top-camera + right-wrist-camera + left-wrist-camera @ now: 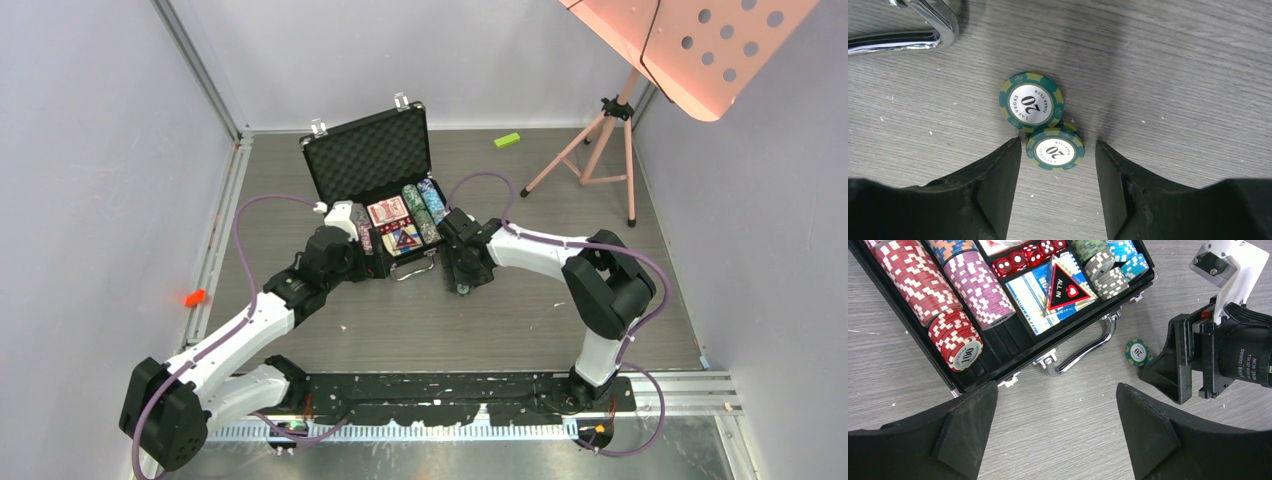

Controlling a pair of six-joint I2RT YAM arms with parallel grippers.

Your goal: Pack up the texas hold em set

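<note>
- Black briefcase is sitting open at mid-table toward the back. Its foam-lined lid is standing up toward the rear wall, with two silver latches showing on the top edge.
- Bare table is lying open between the case's front edge and the arm bases. Walls are closing in at left, right and rear.
- Green block is lying near the back wall, well apart from the case. Pink tripod stand is standing at back right.
- One chrome handle is lying flat on the table off the case's front wall.
- Inside the case, striped poker chips are lying in rows on edge.
- One red-backed card deck is sitting between the rows.
- Red dice are sitting in a line; five, I think, though the frame edge is cropping the row.
- Green chips marked 20 are lying on the table just right of the handle, outside the case: the far chip flat and the near chip tilted on top of another, rims meeting.
- Right gripper is pointing straight down. Its fingers are standing apart and straddling the near chip, with a slim gap on each side, so they are not clamping it.
- Right arm is bending at a raised elbow out to the right, forearm reaching left toward the case's front right.
- Left gripper is hovering by the case's front left corner, fingers spread wide and holding nothing.
- Left arm is stretching diagonally forward from its base.
</note>
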